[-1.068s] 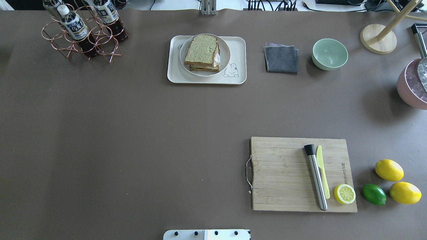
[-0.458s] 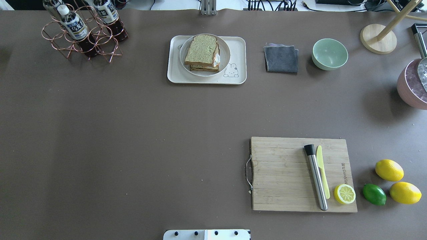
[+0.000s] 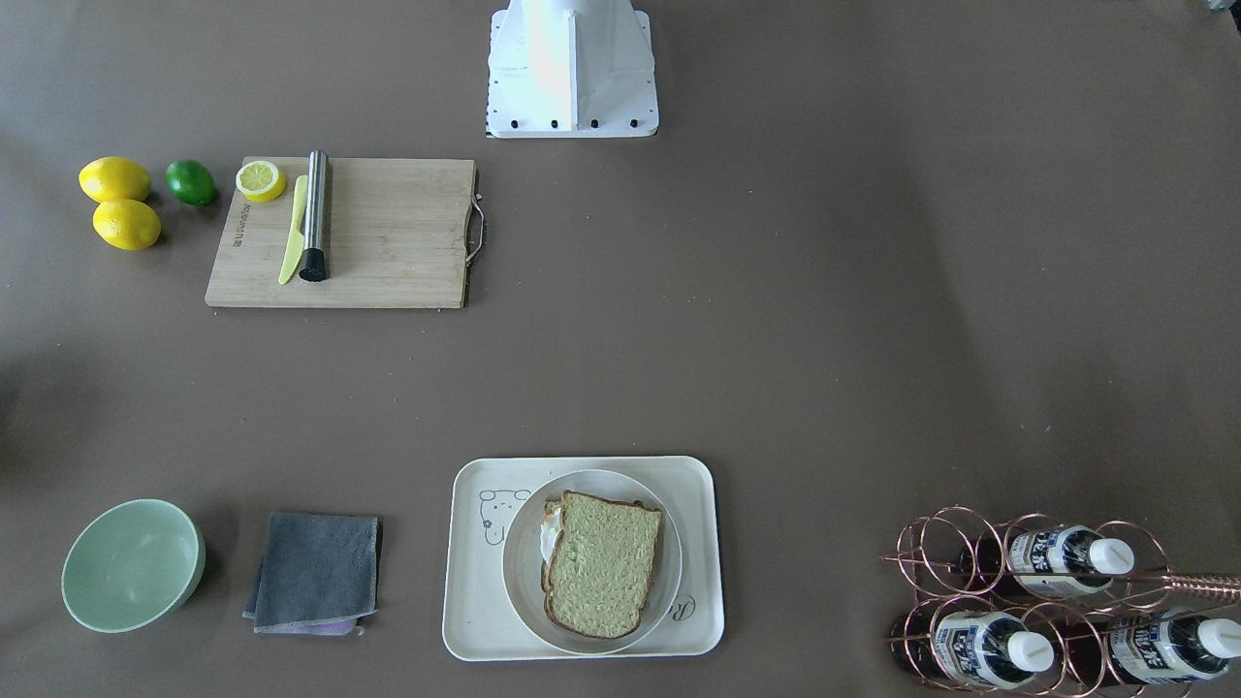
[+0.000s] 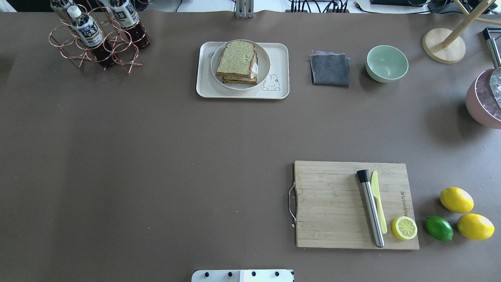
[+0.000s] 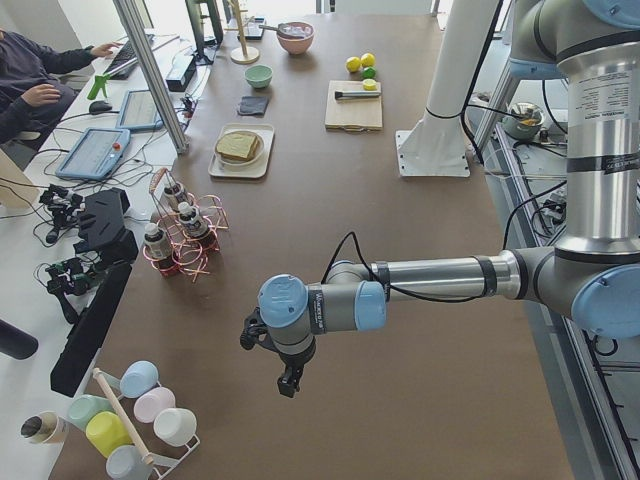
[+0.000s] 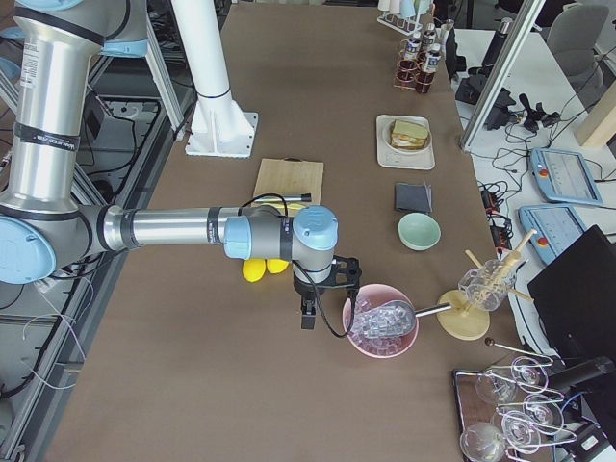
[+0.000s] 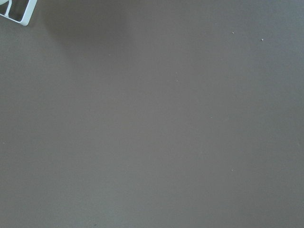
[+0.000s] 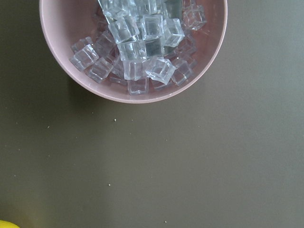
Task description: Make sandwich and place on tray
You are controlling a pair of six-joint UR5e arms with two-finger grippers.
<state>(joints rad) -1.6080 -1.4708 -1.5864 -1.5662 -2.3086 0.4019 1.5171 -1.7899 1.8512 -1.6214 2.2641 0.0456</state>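
Observation:
The sandwich (image 4: 236, 59), two wholegrain slices with white egg showing at the edge, lies on a round white plate (image 4: 264, 62). The plate stands on the cream tray (image 4: 242, 93) at the far middle of the table. The sandwich also shows in the front-facing view (image 3: 603, 564), on the tray (image 3: 467, 591). My left gripper (image 5: 288, 385) hangs over bare table far to the left, seen only in the left side view. My right gripper (image 6: 306, 318) hangs next to the pink ice bowl (image 6: 380, 329), seen in the right side view. I cannot tell whether either gripper is open or shut.
A wooden cutting board (image 4: 332, 203) holds a steel muddler (image 4: 371, 207), a yellow knife (image 4: 378, 201) and a lemon half (image 4: 404, 228). Two lemons (image 4: 456, 199) and a lime (image 4: 439, 228) lie to its right. A grey cloth (image 4: 330, 69), green bowl (image 4: 386, 63) and bottle rack (image 4: 98, 37) stand at the back.

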